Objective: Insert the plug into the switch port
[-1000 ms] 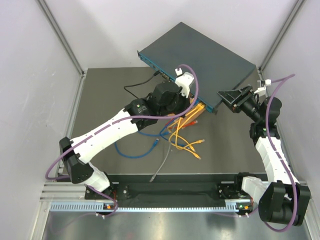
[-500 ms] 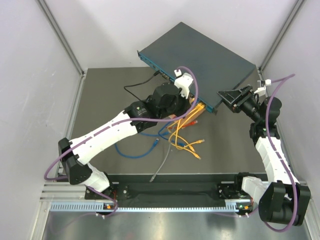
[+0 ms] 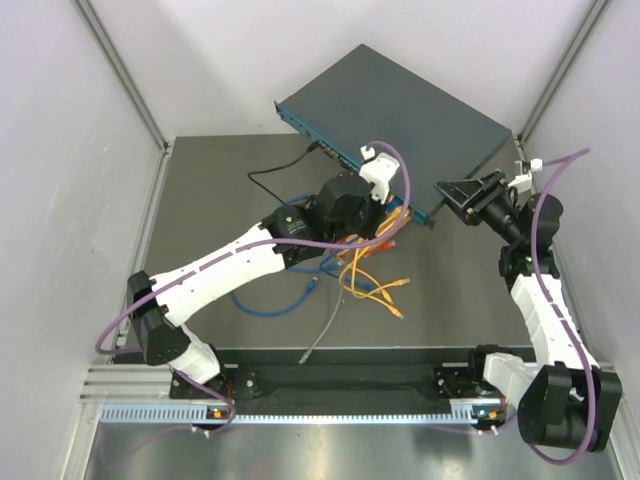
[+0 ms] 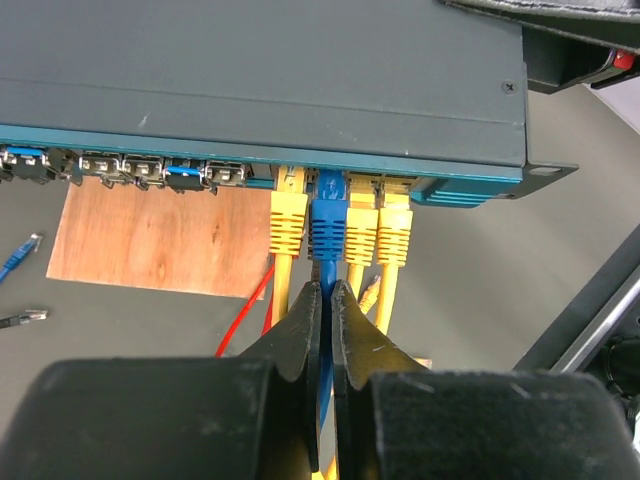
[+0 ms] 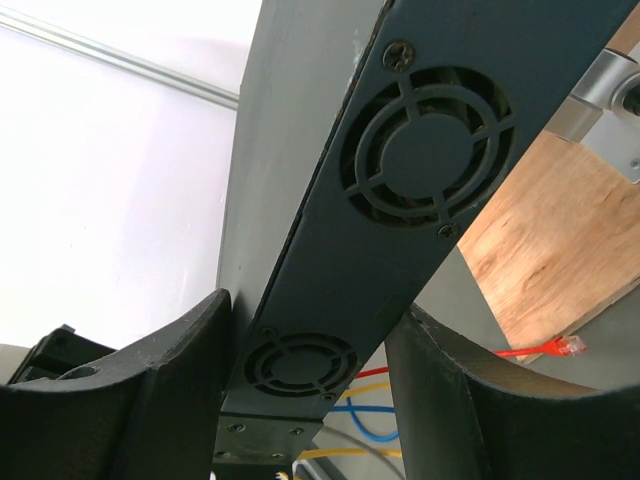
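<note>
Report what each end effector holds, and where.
The left end effector pinches the blue cable just behind its plug; the right end effector clamps the switch across its thin vented end.

The switch point(image 4: 260, 70) is showing dark teal-grey, with a brighter teal strip running along its front. In that front, a blue plug point(image 4: 328, 225) on a blue cable point(image 4: 326, 270) is sitting among three yellow plugs point(image 4: 288, 220). Under the switch, a board point(image 4: 160, 240) is showing brown wood grain, and a red cable point(image 4: 245, 320) is crossing the dark grey table point(image 4: 470, 290).

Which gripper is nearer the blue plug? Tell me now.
Left. The left gripper pinches the cable just behind the blue plug; the right gripper grips the switch's fan end.
</note>
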Controlling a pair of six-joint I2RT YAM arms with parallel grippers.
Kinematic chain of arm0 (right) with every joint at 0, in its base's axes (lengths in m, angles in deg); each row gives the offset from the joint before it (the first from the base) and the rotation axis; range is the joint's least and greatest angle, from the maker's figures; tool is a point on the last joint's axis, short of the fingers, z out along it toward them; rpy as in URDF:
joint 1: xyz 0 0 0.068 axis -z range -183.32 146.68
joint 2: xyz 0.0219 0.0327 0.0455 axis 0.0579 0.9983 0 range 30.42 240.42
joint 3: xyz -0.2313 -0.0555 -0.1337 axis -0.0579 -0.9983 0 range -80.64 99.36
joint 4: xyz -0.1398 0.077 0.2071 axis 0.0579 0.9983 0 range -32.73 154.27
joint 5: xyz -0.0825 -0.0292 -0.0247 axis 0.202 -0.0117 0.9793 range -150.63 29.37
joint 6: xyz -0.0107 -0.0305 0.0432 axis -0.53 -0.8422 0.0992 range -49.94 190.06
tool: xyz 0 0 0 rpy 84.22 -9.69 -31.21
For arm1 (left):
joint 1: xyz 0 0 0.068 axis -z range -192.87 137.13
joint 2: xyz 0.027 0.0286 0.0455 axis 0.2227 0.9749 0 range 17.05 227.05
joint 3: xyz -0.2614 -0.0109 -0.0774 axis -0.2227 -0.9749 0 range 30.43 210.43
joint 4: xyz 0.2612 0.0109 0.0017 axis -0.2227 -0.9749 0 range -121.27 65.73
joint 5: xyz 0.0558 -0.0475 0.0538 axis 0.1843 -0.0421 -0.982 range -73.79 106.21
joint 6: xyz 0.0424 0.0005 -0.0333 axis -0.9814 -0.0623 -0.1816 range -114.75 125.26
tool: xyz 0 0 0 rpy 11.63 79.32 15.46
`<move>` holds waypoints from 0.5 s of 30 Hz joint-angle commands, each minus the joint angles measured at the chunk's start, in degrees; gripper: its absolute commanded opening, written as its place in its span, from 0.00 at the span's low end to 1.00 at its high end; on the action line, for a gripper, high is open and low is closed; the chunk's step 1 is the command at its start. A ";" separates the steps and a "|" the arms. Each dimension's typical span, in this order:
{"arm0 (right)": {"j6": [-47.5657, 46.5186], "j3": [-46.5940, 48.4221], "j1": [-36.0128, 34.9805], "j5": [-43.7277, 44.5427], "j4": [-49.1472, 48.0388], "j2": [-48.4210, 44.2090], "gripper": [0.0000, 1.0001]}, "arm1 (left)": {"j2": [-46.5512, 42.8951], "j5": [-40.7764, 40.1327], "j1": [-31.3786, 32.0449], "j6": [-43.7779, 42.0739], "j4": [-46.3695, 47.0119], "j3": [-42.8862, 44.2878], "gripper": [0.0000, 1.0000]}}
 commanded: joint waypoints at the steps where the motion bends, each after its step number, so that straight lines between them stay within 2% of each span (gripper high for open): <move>1: -4.23 0.31 -4.00 -2.80 -0.68 -0.32 0.00 | 2.29 -1.78 0.16 -1.18 13.99 3.67 0.00; 15: -4.93 -0.57 -4.97 -2.53 -0.50 -1.03 0.00 | 4.75 -0.74 0.08 -3.20 13.64 9.74 0.00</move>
